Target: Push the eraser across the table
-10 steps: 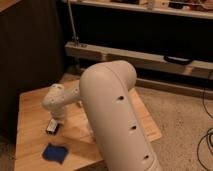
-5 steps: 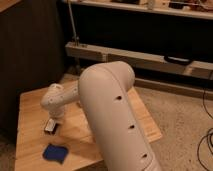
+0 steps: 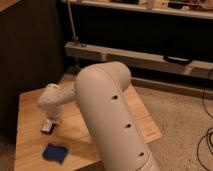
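gripper (image 3: pixel 50 121): closed, low over left part of the table (image 3: pixel 30 107) | eraser (image 3: pixel 46 126): just beside its tip, near-left side (contact unclear), long axis roughly near-far | push likely heads near-left

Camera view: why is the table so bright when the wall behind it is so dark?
In the camera view, light seems to fall from above onto the table and the big white arm, so they look bright. The panel behind catches little light and looks dark. The tool, shut, hangs low beside the eraser. The blue pad looks dim.
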`<state>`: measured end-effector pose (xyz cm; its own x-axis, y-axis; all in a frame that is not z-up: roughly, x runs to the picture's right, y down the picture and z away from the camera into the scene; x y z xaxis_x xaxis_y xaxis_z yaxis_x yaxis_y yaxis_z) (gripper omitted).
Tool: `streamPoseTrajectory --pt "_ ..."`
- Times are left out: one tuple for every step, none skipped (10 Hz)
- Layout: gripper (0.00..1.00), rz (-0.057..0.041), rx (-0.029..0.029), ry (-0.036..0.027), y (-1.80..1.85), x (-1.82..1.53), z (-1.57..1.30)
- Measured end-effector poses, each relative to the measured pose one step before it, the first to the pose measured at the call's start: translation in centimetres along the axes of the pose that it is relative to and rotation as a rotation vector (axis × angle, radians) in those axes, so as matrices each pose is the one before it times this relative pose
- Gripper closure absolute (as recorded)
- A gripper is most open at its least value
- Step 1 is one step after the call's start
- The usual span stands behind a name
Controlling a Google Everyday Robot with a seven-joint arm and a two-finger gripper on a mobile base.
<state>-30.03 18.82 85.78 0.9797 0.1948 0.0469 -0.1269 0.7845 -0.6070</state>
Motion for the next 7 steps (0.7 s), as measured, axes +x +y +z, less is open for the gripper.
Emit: streamPoseTrajectory --pt "1.00 0.00214 0.00018 -0.00477 -0.060 -0.018 -0.084" --pt "1.00 0.00391 0.00017 0.00189 -0.116 0.231 -0.087" --pt "1.00 -0.00345 -0.00007 0.00470 0.098 -0.045 0.019" --pt "1.00 -0.00090 0.00078 -0.00232 -0.129 -0.054 -0.040" --pt "1.00 -0.01251 -0.00088 -0.00429 0.064 -0.346 -0.048" --pt "1.00 -0.02419 -0.00104 -0.02437 0.102 -1.794 -0.218" --pt "1.00 -0.01362 -0.00239 -0.01350 -0.051 -1.443 -0.026"
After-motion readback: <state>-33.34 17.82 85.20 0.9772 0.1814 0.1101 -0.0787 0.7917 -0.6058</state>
